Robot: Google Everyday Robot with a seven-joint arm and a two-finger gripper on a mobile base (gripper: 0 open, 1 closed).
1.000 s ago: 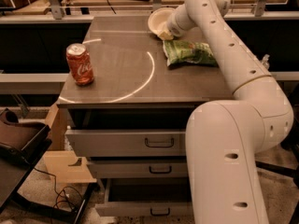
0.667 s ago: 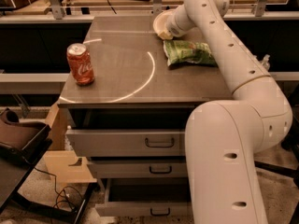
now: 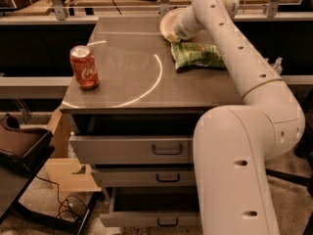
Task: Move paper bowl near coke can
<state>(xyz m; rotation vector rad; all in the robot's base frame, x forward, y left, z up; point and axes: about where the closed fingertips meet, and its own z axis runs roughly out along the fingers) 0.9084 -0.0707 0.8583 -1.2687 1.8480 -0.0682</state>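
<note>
The paper bowl (image 3: 167,22) is off-white and stands tilted on its edge at the back of the cabinet top, its inside facing left. My gripper (image 3: 174,34) is at the bowl's lower right rim and is shut on it; my white arm hides most of the grip. The coke can (image 3: 84,67) stands upright near the front left corner of the top, well apart from the bowl.
A green chip bag (image 3: 196,56) lies just right of the bowl, under my arm. The grey cabinet top (image 3: 127,77) bears a white arc of light. Drawers (image 3: 166,150) are below. A dark chair (image 3: 19,146) and a cardboard box (image 3: 63,175) stand at the lower left.
The bowl already stood tilted on its edge a second ago. It is still tipped up on its edge, now in my gripper, and has shifted slightly. The can and bag have not moved.
</note>
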